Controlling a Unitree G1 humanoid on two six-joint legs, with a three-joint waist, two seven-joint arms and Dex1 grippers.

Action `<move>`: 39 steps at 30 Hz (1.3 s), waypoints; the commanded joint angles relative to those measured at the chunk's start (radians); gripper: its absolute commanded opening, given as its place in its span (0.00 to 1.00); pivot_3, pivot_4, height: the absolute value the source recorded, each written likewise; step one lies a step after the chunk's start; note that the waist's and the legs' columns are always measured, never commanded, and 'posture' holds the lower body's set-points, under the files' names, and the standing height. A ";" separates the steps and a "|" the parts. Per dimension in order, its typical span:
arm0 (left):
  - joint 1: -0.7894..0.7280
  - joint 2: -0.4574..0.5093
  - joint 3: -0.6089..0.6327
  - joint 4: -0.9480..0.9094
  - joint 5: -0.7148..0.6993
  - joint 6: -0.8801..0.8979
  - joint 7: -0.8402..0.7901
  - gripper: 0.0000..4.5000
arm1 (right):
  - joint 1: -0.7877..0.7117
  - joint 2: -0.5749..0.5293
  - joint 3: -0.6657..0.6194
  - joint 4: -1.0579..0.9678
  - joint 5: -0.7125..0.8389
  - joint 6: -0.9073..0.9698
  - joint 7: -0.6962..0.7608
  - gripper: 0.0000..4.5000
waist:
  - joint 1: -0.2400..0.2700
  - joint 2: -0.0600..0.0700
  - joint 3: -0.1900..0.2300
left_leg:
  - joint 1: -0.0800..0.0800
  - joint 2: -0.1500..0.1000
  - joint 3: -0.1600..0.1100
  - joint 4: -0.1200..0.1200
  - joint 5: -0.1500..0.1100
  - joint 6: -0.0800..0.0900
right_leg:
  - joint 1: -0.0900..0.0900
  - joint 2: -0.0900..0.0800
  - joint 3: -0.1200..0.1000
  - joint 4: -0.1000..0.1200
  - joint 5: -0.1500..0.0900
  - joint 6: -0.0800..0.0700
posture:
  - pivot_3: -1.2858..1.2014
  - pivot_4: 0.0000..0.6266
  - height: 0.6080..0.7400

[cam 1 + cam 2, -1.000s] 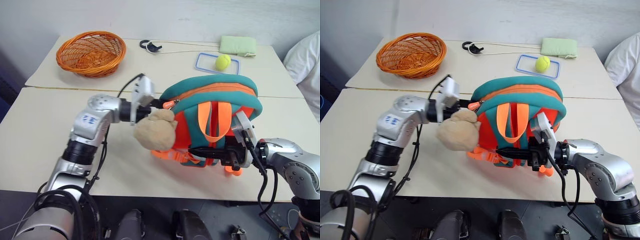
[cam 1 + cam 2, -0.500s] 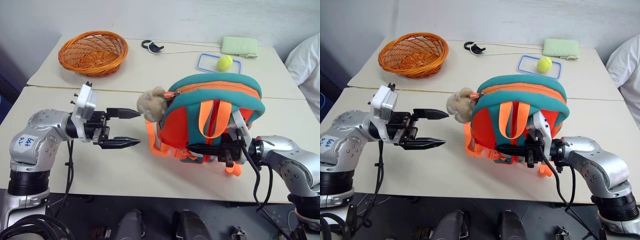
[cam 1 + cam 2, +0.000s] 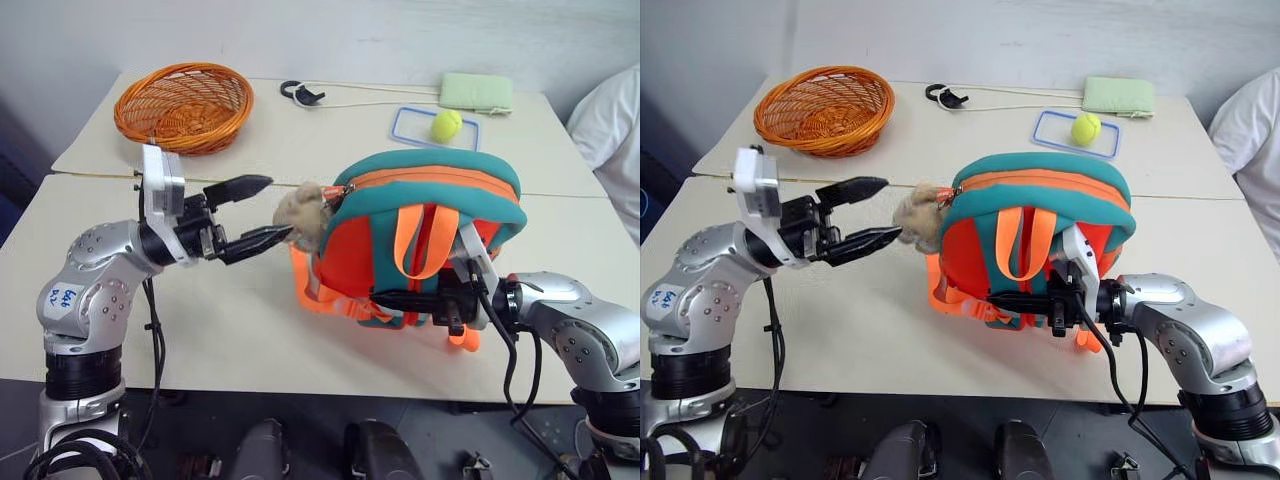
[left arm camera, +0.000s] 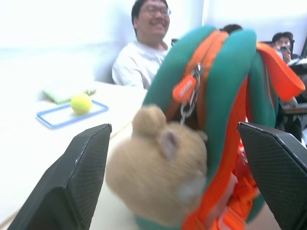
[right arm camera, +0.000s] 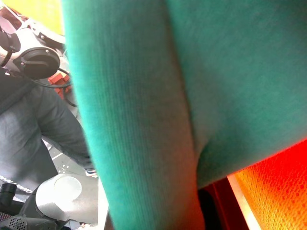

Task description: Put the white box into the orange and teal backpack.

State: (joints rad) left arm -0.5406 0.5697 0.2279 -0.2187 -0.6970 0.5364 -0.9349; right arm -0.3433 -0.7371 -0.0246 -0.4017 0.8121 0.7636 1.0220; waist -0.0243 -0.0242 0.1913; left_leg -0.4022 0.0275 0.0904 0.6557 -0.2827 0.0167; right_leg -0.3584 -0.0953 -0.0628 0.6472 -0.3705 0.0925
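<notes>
Backpack held upright on the near table, left claw spread at its zip end.

I see the orange and teal backpack (image 3: 425, 235) at centre, its tan plush toy (image 3: 300, 213) hanging at its 9 o'clock beside an orange zipper tag (image 4: 184, 88) whose lettering I cannot read. My left gripper (image 3: 262, 212) stands with jaws wide apart, tips just beside the toy. My right gripper (image 3: 415, 300) is pinched narrow at the backpack's 6 o'clock among the orange straps (image 3: 428, 245). At 12 o'clock lie a blue-rimmed tray (image 3: 434, 127) with a yellow ball (image 3: 446, 123); at 10 o'clock, a wicker basket (image 3: 182, 104).
</notes>
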 commanded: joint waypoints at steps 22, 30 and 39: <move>-0.146 0.027 -0.070 0.394 0.201 -0.234 -0.115 0.23 | 0.049 0.036 -0.012 -0.024 -0.006 -0.046 -0.014 0.00 | -0.004 0.000 0.000 | -0.001 0.001 0.001 0.003 0.000 0.000 | -0.001 0.001 0.000 0.006 0.000 0.000 | 0.52 0.24 1.00; -0.051 0.149 -0.159 0.440 0.366 -0.245 -0.084 0.17 | 0.075 0.073 -0.040 -0.011 -0.004 -0.100 -0.038 0.00 | -0.003 0.000 0.000 | 0.000 0.000 0.001 0.001 -0.001 0.001 | -0.001 0.000 0.000 0.006 0.000 0.000 | 0.52 0.24 1.00; 0.069 -0.007 -0.315 0.318 0.443 -0.169 0.033 0.17 | 0.079 0.081 -0.035 0.007 -0.011 -0.112 -0.043 0.00 | 0.001 0.000 0.000 | -0.001 0.000 0.000 0.002 -0.001 0.001 | -0.001 -0.001 0.000 0.006 0.000 0.000 | 0.52 0.24 1.00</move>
State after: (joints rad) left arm -0.4884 0.5596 -0.0631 0.1303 -0.2813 0.3492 -0.9165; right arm -0.2675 -0.6619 -0.0346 -0.3856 0.7950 0.6653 0.9819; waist -0.0232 -0.0243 0.1913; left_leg -0.4032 0.0275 0.0907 0.6578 -0.2835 0.0175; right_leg -0.3597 -0.0958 -0.0626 0.6531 -0.3705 0.0925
